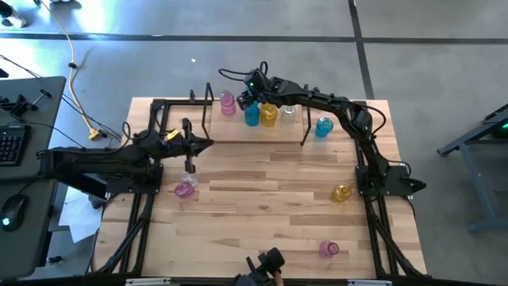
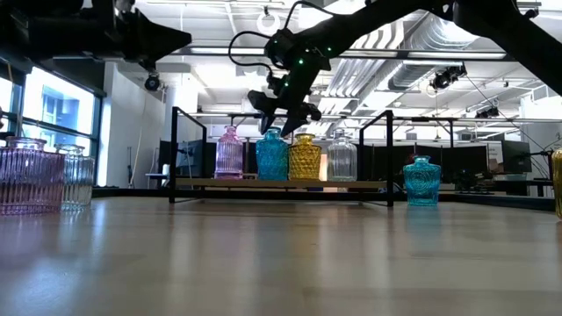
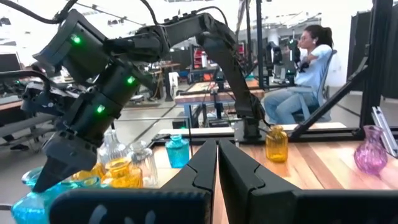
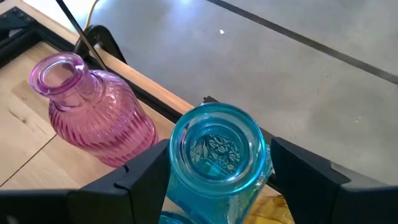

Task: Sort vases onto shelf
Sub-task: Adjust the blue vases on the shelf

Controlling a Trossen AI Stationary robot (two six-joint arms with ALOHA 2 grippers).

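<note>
Your right gripper (image 4: 217, 180) has its jaws spread around the blue vase (image 4: 217, 155) on the shelf (image 2: 281, 183), beside pink (image 4: 87, 118), yellow (image 2: 305, 158) and clear (image 2: 342, 159) ones. Your left gripper (image 3: 217, 163), pressed together, hovers above the wooden table (image 1: 262, 199). Other vases stand scattered; a person (image 3: 305, 74) sits beyond.

The right arm reaches far forward and across toward the middle, its wrist bent down, the right gripper (image 1: 252, 99) spread wide. The left arm is held high and level, the left gripper (image 1: 208, 144) closed, pointing toward the middle.
</note>
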